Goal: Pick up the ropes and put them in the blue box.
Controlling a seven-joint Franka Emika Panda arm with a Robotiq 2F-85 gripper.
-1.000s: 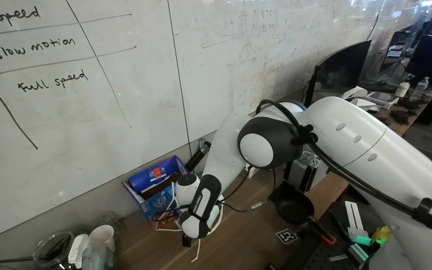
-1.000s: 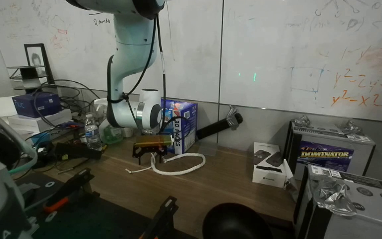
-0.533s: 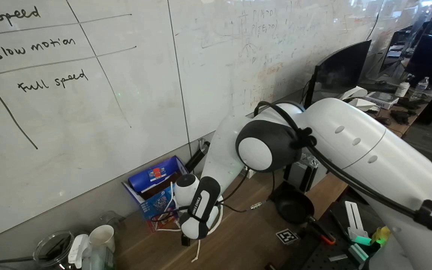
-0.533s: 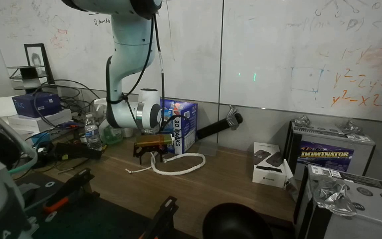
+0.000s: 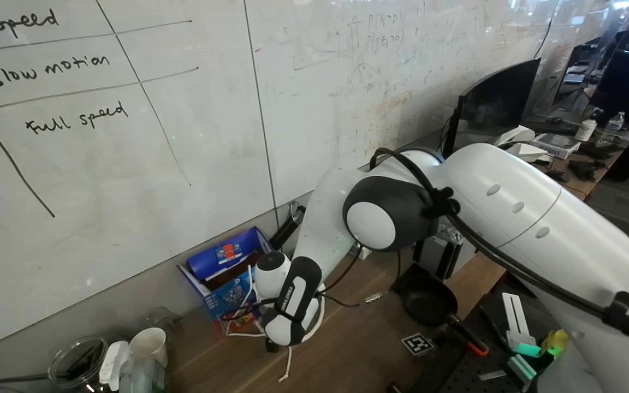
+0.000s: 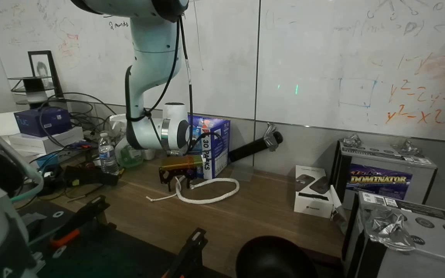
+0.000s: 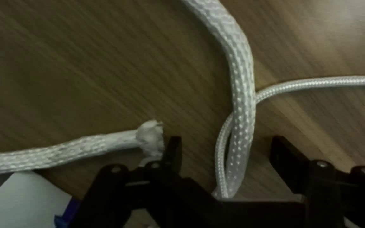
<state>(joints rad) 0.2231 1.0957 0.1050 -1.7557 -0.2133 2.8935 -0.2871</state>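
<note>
Wrist view: claw (image 7: 226, 147) spread wide, gripping nothing, ropes (image 7: 242, 91) left and right of center; guess we're on the grab, pinch next.

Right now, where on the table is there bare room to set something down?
The wooden table is bare between the white ropes, the white box and the black pan. It's crowded around the gripper, where ropes show between its open jaws, with the blue box close by.

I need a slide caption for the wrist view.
Open gripper with a thick white braided rope seen between its fingers and crossing over a thinner white rope.
</note>
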